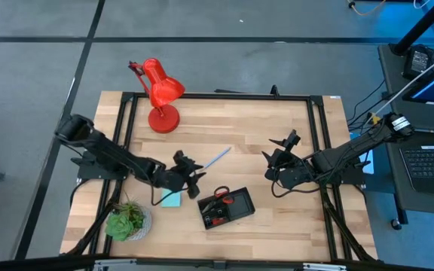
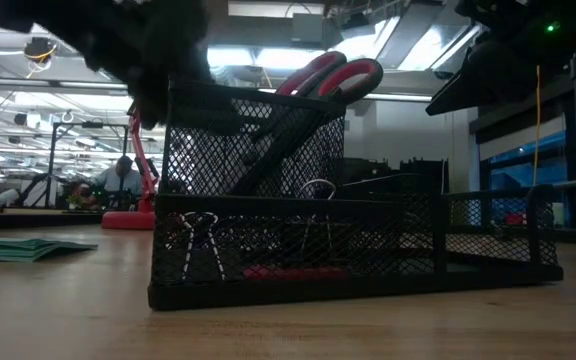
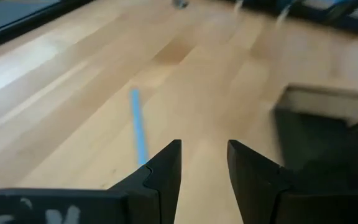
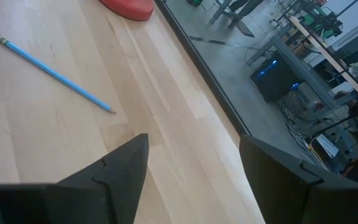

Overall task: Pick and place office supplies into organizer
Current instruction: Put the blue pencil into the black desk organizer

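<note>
Hovering with left gripper point(image 3: 204, 171) fingers parted, empty, near blue pencil point(image 3: 138, 124); waiting at right, right gripper point(image 4: 191, 168) fingers spread wide, empty.

Bare table point(image 1: 247, 135) around blue pencil point(image 1: 217, 159), lamp point(image 1: 159, 94) well behind.

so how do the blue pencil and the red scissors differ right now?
The blue pencil lies flat on the bare table, outside the organizer; the red scissors are already in the organizer. In the low view the scissors stand tilted in the tall mesh compartment with their handles above the rim, whereas the pencil is loose and slim. Neither is in a gripper.
</note>
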`<action>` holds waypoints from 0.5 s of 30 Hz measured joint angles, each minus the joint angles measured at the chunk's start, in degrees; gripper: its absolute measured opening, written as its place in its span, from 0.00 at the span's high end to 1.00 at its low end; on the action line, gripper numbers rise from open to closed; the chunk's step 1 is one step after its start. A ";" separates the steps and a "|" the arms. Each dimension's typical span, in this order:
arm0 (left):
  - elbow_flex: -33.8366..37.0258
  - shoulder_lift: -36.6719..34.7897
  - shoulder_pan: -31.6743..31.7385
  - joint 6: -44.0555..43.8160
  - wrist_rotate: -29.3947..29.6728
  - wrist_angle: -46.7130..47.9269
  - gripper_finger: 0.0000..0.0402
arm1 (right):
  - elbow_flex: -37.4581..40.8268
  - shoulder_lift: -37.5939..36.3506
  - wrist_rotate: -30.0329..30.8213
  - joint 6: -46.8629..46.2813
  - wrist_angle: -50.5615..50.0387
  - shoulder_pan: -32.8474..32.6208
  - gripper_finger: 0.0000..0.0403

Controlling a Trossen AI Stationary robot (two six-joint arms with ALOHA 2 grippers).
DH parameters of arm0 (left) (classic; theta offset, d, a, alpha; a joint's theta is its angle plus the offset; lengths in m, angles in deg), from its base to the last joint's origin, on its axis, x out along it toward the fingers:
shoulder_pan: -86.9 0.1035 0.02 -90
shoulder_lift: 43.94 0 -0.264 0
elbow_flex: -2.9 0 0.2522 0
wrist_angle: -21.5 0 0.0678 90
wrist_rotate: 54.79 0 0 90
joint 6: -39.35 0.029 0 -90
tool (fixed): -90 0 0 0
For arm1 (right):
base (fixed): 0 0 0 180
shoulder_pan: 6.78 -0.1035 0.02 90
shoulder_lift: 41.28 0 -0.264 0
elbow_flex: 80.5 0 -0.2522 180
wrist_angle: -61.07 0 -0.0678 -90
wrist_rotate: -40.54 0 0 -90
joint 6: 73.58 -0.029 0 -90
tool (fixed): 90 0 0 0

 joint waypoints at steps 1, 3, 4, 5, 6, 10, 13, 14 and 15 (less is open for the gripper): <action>0.01 0.50 0.48 0.17 0.00 0.73 0.69 | 0.00 0.00 0.00 0.00 0.01 0.01 0.37; 0.02 1.69 1.28 2.40 1.37 0.70 0.69 | 0.00 0.00 0.00 0.00 -0.03 0.01 0.37; 0.18 2.37 1.42 3.66 3.16 0.39 0.69 | 0.00 0.00 0.00 0.00 -0.07 0.00 0.37; 0.70 2.80 1.42 4.53 5.09 -0.38 0.69 | 0.00 0.00 0.00 0.00 -0.13 0.00 0.37; 1.27 3.08 1.43 4.68 6.96 -1.02 0.69 | 0.00 0.00 0.00 0.00 -0.22 0.00 0.37; 4.27 3.20 1.22 0.88 9.27 -2.97 0.69 | 0.00 -0.01 0.00 -0.09 -0.41 0.01 0.37; 8.05 3.87 0.41 -0.73 9.24 -10.99 0.69 | -0.02 0.00 0.04 0.08 -0.41 0.02 0.37; 9.59 4.21 0.11 -0.65 9.22 -14.38 0.69 | -0.02 0.00 0.02 0.06 -0.43 0.00 0.37; 10.96 4.56 -0.32 -0.56 9.37 -17.39 0.69 | -0.02 -0.01 0.05 0.04 -0.41 0.01 0.37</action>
